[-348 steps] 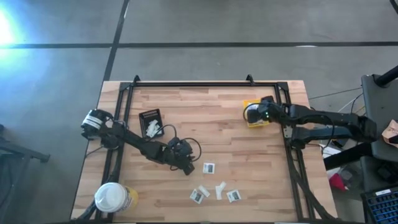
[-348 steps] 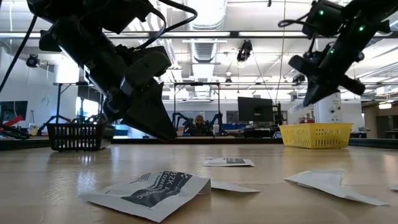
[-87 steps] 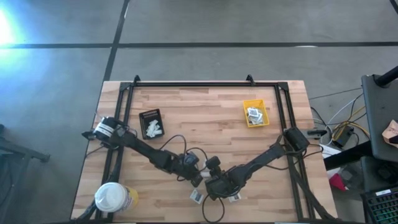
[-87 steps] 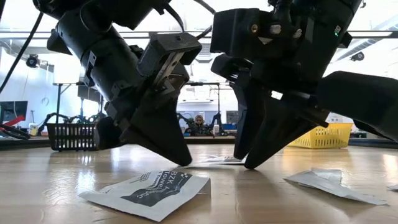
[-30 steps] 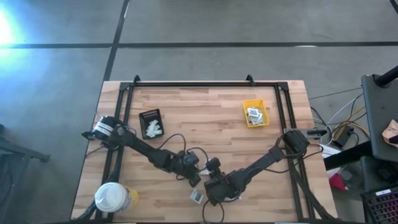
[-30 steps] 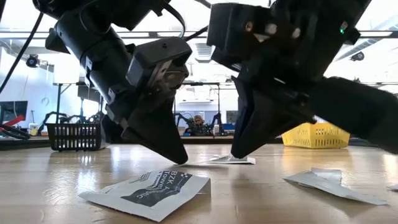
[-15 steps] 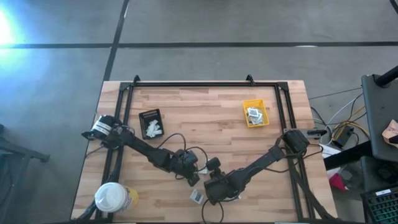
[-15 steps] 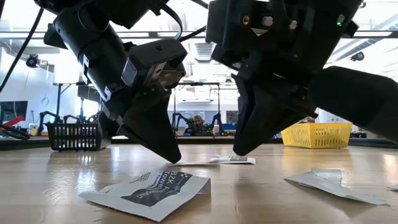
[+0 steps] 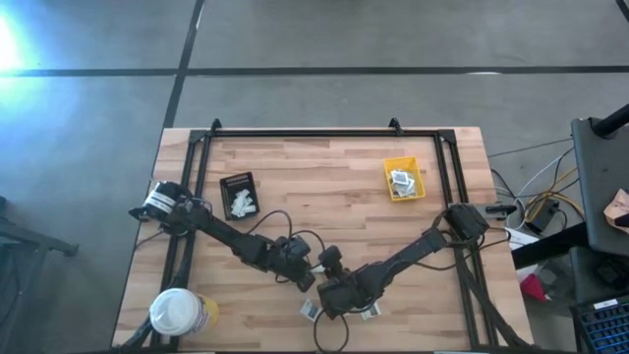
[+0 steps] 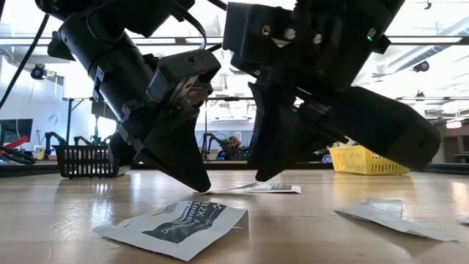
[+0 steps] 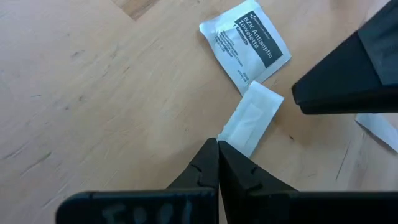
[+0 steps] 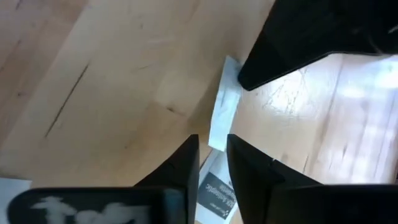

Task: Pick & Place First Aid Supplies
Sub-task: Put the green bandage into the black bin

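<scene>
Nearest to you in the low view, a wipe packet (image 10: 176, 227) lies flat on the table (image 10: 58, 220), dark print up, with a crumpled white packet (image 10: 392, 218) off to one side of it. Just behind them, your two grippers meet over the front middle of the table. The left gripper (image 11: 218, 144) has its jaws pressed together, and its tip sits at one end of a narrow white strip (image 11: 250, 119), touching or just above it; you cannot tell whether it pinches the strip. The right gripper (image 12: 212, 144) stands with a narrow gap between its fingers, right at the other end of the same strip (image 12: 222, 107), and it holds nothing that you can see. In the left wrist view an antiseptic packet (image 11: 245, 45) lies just beside the strip, their corners touching. From above, both grippers crowd the same spot, left (image 9: 307, 282) and right (image 9: 321, 285), with two more packets (image 9: 309, 311) peeking out beside the right arm near the front edge. Farther back, a black tray (image 9: 236, 184) on the left holds white packets (image 9: 242, 202), and a yellow bin (image 9: 404, 180) on the right holds a few more. A white-lidded tub (image 9: 177, 313) stands at the front left corner.
</scene>
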`<state>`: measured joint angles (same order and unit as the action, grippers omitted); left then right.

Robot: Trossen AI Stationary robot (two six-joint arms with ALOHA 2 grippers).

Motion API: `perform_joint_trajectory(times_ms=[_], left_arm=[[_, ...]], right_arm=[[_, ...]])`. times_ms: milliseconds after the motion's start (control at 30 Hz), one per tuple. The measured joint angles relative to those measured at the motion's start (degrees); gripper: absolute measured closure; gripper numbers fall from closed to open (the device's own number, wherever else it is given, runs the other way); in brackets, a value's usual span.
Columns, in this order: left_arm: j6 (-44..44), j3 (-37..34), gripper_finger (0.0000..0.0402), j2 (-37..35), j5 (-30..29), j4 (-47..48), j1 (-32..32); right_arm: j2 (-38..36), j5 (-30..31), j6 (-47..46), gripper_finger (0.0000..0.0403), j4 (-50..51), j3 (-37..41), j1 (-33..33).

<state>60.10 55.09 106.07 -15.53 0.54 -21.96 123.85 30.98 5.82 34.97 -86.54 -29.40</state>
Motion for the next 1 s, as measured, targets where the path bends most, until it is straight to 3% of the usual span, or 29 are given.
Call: perform_joint_trajectory(times_ms=[533,1000], left_arm=[[-0.04,-0.02,0.0399,-0.01,-0.04,0.09,0.0],[0.0,0.0,0.0399,0.01,0.08,0.0,0.0]], right_arm=[[0.04,0.11,4.55,0.0308,-5.92,3.48,1.87],[0.04,0.74,3.48,0.0339,-7.55,4.37,2.91]])
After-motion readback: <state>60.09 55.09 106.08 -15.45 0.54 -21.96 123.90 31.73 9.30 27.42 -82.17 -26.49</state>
